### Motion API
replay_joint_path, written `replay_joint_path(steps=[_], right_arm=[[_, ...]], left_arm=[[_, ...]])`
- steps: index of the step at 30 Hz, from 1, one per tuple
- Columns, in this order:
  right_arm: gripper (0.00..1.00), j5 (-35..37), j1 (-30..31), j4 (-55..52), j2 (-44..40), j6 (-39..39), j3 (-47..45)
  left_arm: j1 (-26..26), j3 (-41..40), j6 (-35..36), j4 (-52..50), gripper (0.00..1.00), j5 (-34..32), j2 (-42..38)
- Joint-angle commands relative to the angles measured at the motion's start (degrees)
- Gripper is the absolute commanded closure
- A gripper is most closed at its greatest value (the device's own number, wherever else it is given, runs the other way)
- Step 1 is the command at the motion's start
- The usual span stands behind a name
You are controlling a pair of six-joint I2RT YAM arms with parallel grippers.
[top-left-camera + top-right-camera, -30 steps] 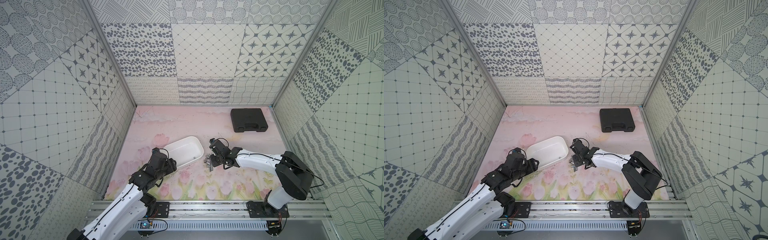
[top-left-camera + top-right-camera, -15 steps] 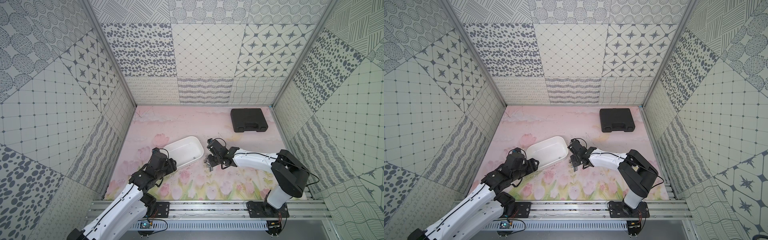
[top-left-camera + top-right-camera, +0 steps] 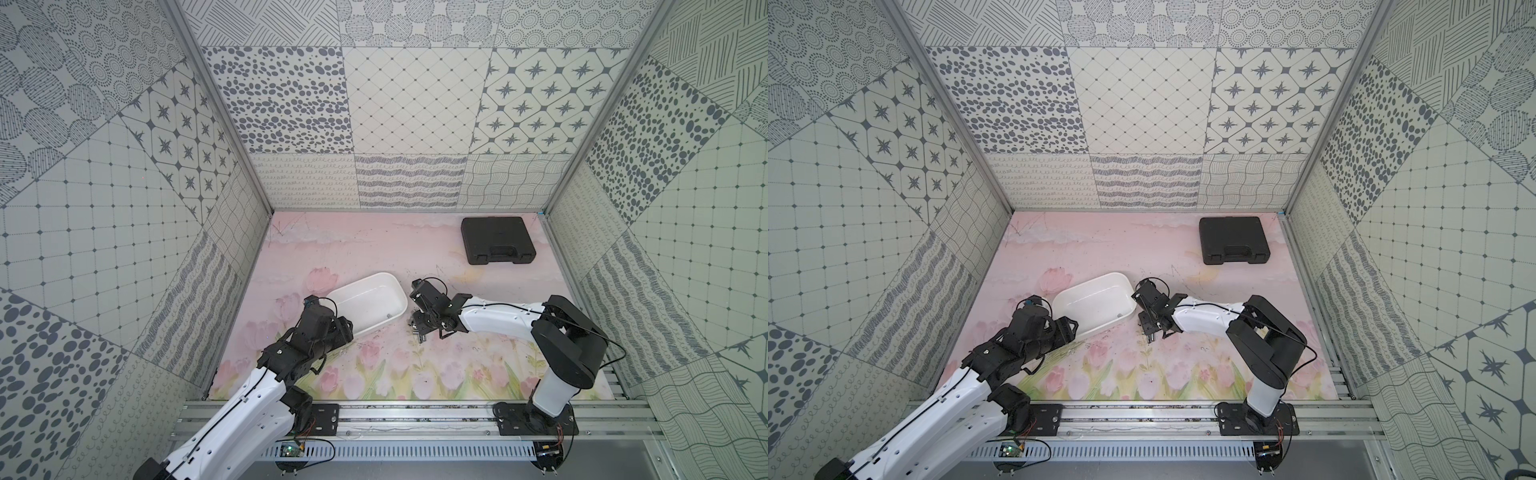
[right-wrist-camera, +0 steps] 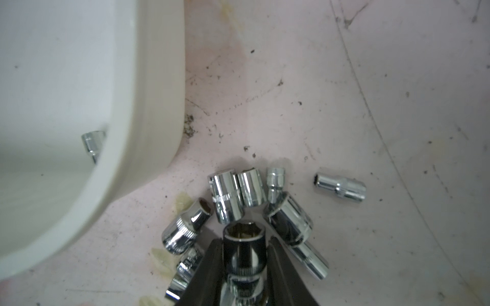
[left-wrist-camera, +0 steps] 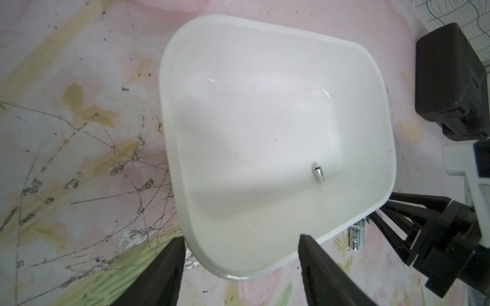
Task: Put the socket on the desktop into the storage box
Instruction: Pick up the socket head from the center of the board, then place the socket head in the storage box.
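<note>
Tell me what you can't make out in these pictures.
- Socket pile: too small to count in both top views, partly under the right pincer.
- Gripped socket: rear cut off by the right wrist view's edge.
- Left pincer: its wrist hides it in top views; contact with the box unclear.

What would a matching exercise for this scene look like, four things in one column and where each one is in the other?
Things: 1 small socket; 2 large socket; 3 black tool case; 4 loose sockets.
Places: A at the back of the desktop; B held by the right gripper; C inside the storage box; D heaped beside the storage box.
Pairs: 1-C; 2-B; 3-A; 4-D.
</note>
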Motion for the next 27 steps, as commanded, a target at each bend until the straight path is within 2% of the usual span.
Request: replay_joint_path(steps=[1, 16, 27], right_arm=[[0.7, 1.2, 0.5, -0.2, 1.2, 0.5, 1.6], [0.78, 1.5, 0.5, 0.1, -2.4, 0.3, 0.8], [0.79, 2.9, 1.3, -1.4, -11.9, 0.4, 1.0]], left_arm=[[-0.1, 0.0, 0.8, 1.3, 0.28, 0.8, 0.0], [-0.1, -0.1, 0.9, 1.2, 0.28, 0.2, 0.1], [-0.1, 0.0, 0.8, 0.6, 0.28, -0.3, -0.3]])
